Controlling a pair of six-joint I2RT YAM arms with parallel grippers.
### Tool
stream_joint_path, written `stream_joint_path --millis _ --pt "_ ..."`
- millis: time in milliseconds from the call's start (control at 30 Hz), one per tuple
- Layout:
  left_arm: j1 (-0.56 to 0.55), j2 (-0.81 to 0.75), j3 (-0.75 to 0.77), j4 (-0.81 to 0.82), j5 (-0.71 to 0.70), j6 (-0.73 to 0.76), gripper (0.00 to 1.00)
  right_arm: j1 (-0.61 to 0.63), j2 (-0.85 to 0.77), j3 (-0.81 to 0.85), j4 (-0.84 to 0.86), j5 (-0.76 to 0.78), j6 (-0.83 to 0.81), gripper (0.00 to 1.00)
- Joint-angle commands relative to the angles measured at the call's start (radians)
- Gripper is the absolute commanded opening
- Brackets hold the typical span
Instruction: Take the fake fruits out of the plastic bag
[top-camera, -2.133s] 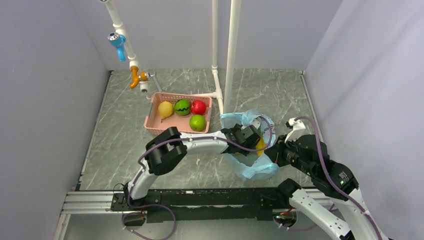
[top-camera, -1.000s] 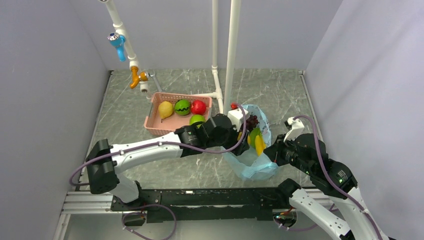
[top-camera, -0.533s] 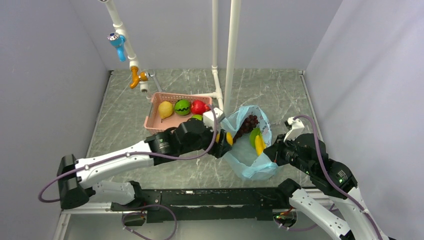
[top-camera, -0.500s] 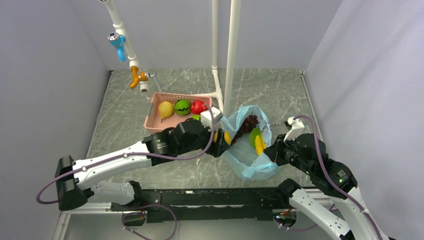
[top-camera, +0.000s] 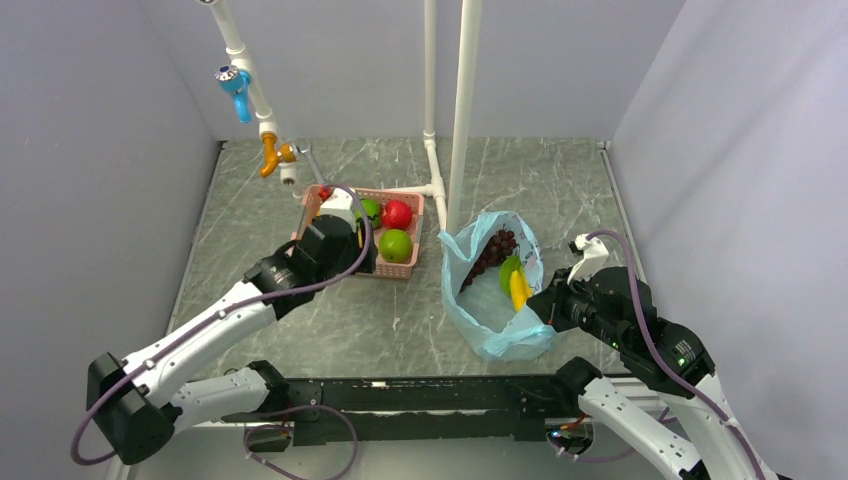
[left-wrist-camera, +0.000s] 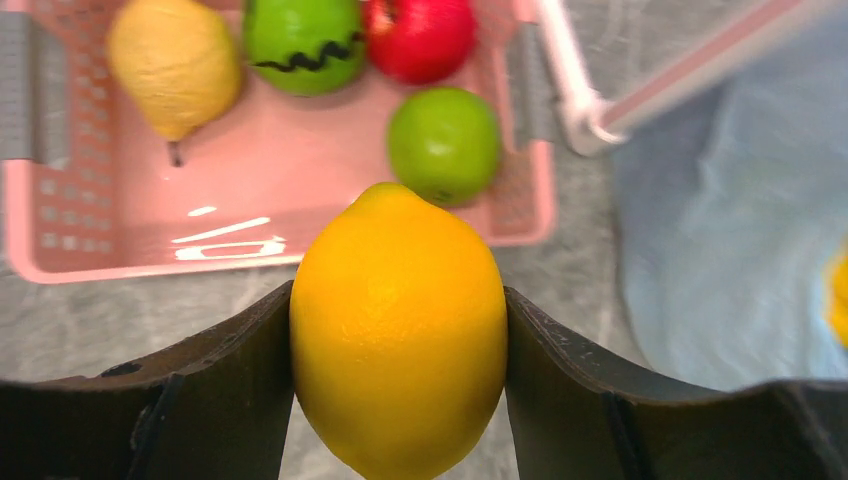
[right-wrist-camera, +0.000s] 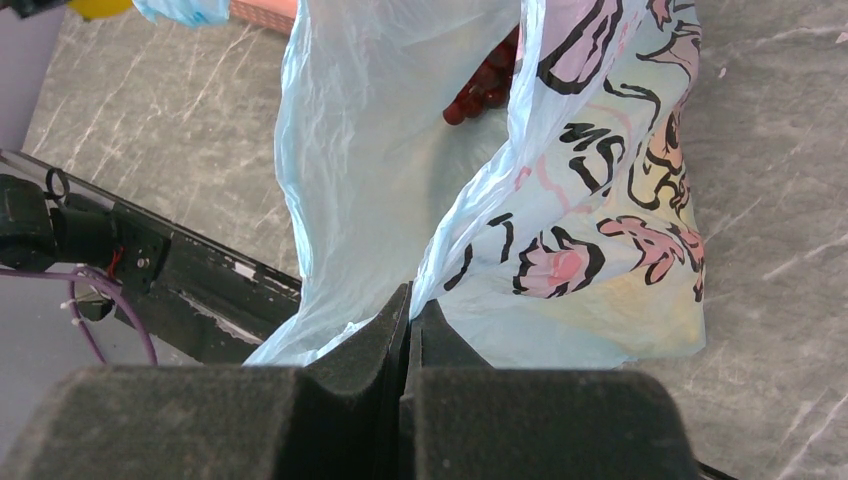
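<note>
Left wrist alone shows the left gripper (left-wrist-camera: 398, 300) clamping the lemon (left-wrist-camera: 398, 340) near the pink basket (left-wrist-camera: 270, 195); right gripper (right-wrist-camera: 408, 318) pinches the plastic bag (right-wrist-camera: 350, 170).

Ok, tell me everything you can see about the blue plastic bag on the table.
The plastic bag is thin, crinkly, translucent light-blue film with black and pink printing on one side. It sits on the grey marbled table, right of the pink basket, its mouth open upward. Dark grapes and a yellow fruit show inside. The right gripper is shut on its near edge.
</note>
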Motion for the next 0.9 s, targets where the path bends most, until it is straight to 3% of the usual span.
stream_joint_path --millis 0,233,500,867 --pt "0.123 0.081 0.036 0.014 -0.004 0.087 0.19 0.005 -0.005 0.001 0.036 -0.004 -0.001 0.0" --pt "0.26 0.359 0.178 0.017 0.093 0.175 0.21 0.005 -0.009 0.001 0.034 0.001 0.002 0.0" --pt "0.286 0.558 0.279 0.025 0.089 0.228 0.24 0.004 -0.01 -0.001 0.034 0.005 0.004 0.0" --pt "0.288 0.701 0.323 0.02 0.129 0.233 0.45 0.005 -0.003 0.0 0.033 0.006 0.004 0.0"
